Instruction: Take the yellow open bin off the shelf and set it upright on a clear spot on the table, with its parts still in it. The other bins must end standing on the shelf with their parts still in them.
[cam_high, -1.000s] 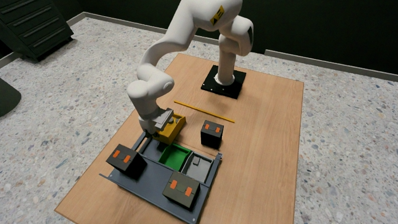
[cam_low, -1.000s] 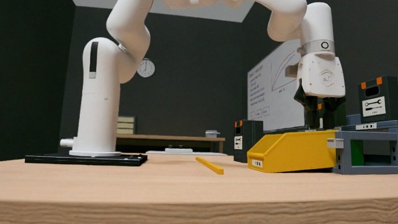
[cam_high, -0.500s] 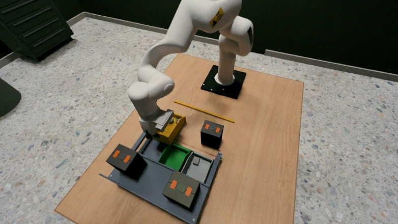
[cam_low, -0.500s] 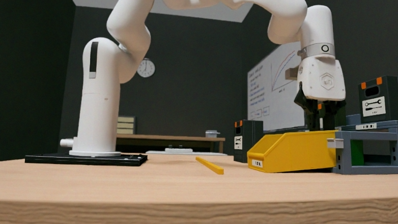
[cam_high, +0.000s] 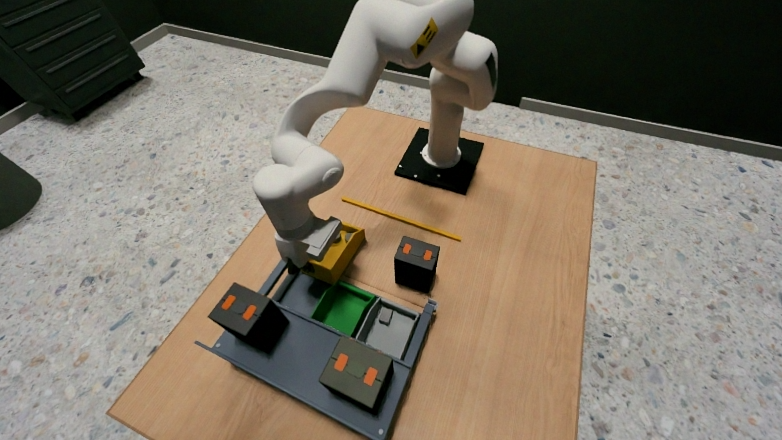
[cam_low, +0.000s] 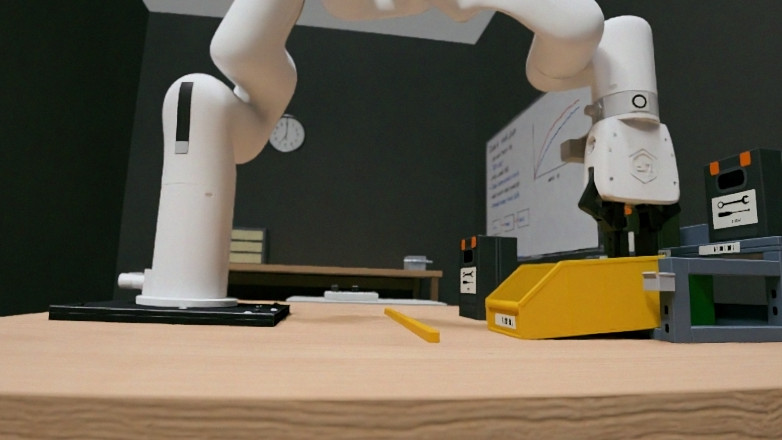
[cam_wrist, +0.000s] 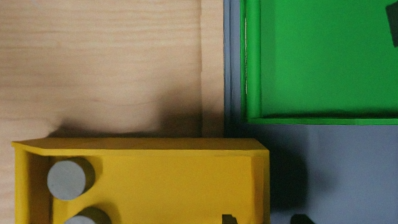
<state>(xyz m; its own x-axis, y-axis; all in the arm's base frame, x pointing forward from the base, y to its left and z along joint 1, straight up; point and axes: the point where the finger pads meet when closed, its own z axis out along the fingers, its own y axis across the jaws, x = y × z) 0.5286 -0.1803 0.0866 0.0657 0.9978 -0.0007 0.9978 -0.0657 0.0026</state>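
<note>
The yellow open bin (cam_high: 343, 256) (cam_low: 574, 298) (cam_wrist: 175, 185) sticks out of the grey shelf (cam_high: 306, 355) (cam_low: 716, 268) (cam_wrist: 340, 165) at its left end. Its front rests on the table (cam_high: 519, 246) and its rear is still at the shelf's edge, so it tilts slightly. Two grey cylinders (cam_wrist: 67, 179) lie in its front end. My gripper (cam_low: 628, 240) (cam_wrist: 264, 220) hangs over the bin's rear wall, one finger on each side of it with a gap to both, so it is open. The green bin (cam_high: 341, 309) (cam_wrist: 325, 60) and a grey bin (cam_high: 391, 328) stand on the shelf.
Two dark closed boxes (cam_high: 248, 314) (cam_high: 355, 372) sit on the shelf's top. A third dark box (cam_high: 416, 262) (cam_low: 483, 273) stands on the table right of the yellow bin. A thin yellow strip (cam_high: 401, 218) (cam_low: 412, 324) lies between the bins and the arm's base (cam_high: 440, 161).
</note>
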